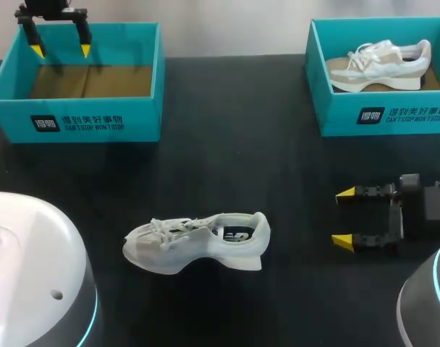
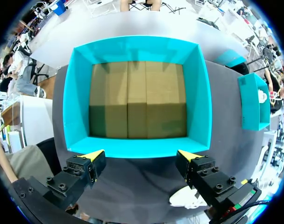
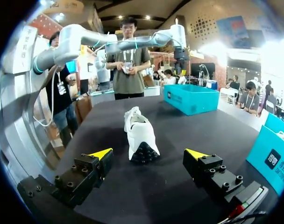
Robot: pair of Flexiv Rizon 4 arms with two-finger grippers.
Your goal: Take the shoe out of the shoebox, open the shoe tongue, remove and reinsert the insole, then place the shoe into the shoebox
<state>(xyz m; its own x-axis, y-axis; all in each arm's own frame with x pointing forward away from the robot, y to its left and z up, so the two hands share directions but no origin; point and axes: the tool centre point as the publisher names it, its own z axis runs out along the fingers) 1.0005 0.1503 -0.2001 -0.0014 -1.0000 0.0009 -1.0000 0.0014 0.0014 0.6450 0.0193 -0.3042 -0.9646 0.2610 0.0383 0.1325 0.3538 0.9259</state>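
Your left gripper (image 1: 61, 50) hangs above the open teal shoebox (image 1: 75, 119) in the upper left of the frame, its yellow-tipped fingers spread wide apart and holding nothing. The left wrist view looks down into that box, showing its brown cardboard floor just ahead of the fingertips.

The white shoe (image 1: 198, 242) stands upright on its sole on the black table (image 1: 227, 166), in the lower middle of the frame. It is outside both boxes, with its toe toward the frame's left and its heel toward the right. A dark insole shows through the opening.

Your right gripper (image 1: 343, 218) sits low at the right edge of the frame, its fingers parted and pointing toward the shoe's heel but well apart from it. In the right wrist view the shoe stands ahead of the open fingers, heel nearest.

In the upper right of the frame, a second teal box (image 1: 383, 116) holds a tan-and-white shoe (image 1: 379, 61) sitting upright on its sole.
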